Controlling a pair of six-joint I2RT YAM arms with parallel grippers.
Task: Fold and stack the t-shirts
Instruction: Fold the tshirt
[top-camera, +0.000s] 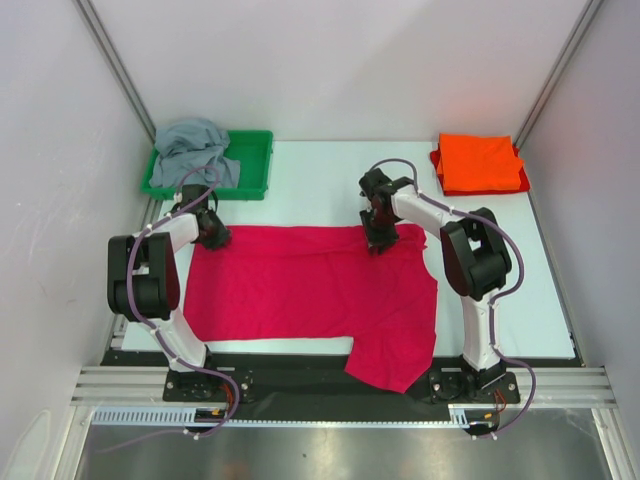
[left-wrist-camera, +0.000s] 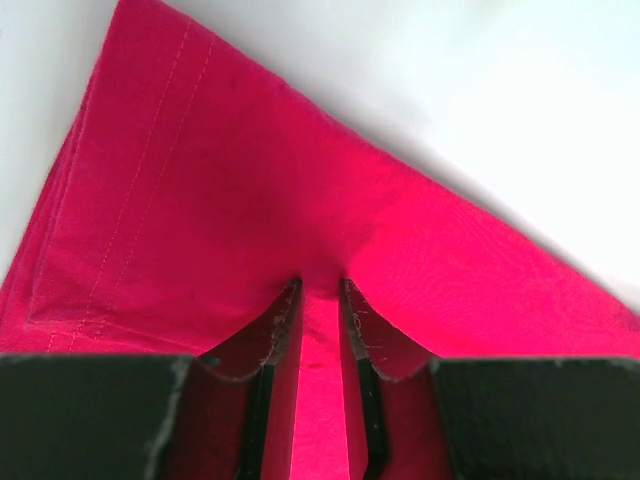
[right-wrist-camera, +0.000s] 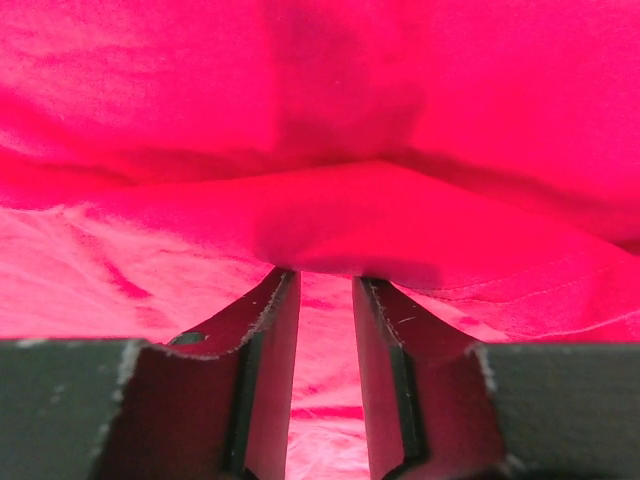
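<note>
Nearest to the arm bases, one corner of the crimson-pink t-shirt (top-camera: 310, 285) hangs past the near edge of the white table (top-camera: 520, 300) onto the dark strip, toward the right arm's base. The rest of the shirt lies spread flat on the table between the two arms, wider than deep, with some low wrinkles.

The left gripper (top-camera: 212, 235) sits at the shirt's far left corner. In the left wrist view its fingers (left-wrist-camera: 250, 345) stand a narrow gap apart over the crimson cloth. The shirt's hem stitching shows to the left of the fingers and bare table beyond the shirt's edge.

The right gripper (top-camera: 378, 240) sits on the shirt's far edge, right of its middle. In the right wrist view its fingers (right-wrist-camera: 265, 370) stand a narrow gap apart, with a soft fold of the crimson cloth bulging right at the tips and more cloth filling the view. Can't tell whether that fold is actually clamped or only touching the tips.

Beyond the shirt's far left corner is a green tray (top-camera: 255, 160) with a grey t-shirt (top-camera: 195, 150) crumpled in its left part and spilling over the rim. Beyond the shirt's far right corner, well apart from it, an orange t-shirt (top-camera: 478, 163) lies folded into a neat square on the table.
</note>
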